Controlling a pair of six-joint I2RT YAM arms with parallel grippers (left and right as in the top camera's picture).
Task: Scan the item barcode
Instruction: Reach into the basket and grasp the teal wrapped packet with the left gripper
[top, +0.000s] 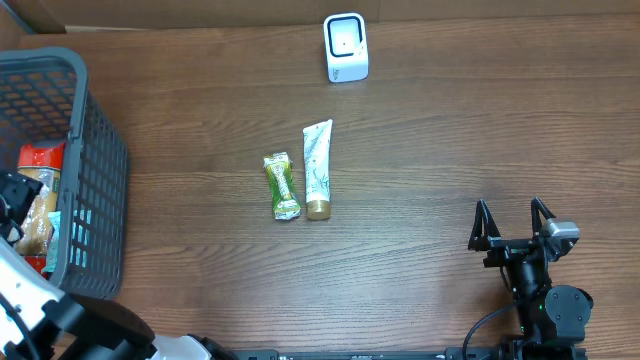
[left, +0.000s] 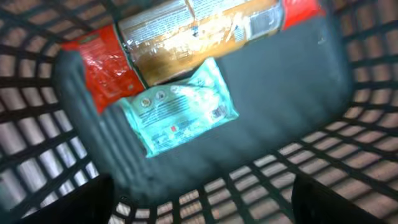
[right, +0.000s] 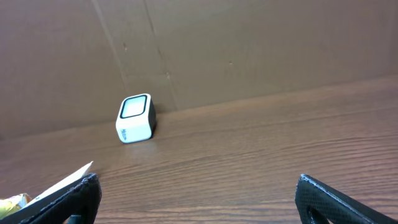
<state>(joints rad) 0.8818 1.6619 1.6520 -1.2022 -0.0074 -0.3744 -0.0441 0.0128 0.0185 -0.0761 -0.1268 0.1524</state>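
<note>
Since the left gripper (left: 200, 198) hangs over the basket (top: 100, 190), I judge I'm there to pick an item for the scanner (top: 346, 46), which stands well apart at the table's far edge. Its fingers sit wide apart at the frame's bottom corners, nothing between them. Below lies a teal packet (left: 177, 106), overlapping a red pack (left: 93, 59). Blur keeps me from making out any barcode. A tube (top: 318, 168) and a green packet (top: 281, 186) lie side by side mid-table. The right gripper (top: 510, 215) waits empty, jaws fully spread. Overhead, the basket wall hides most contents.
</note>
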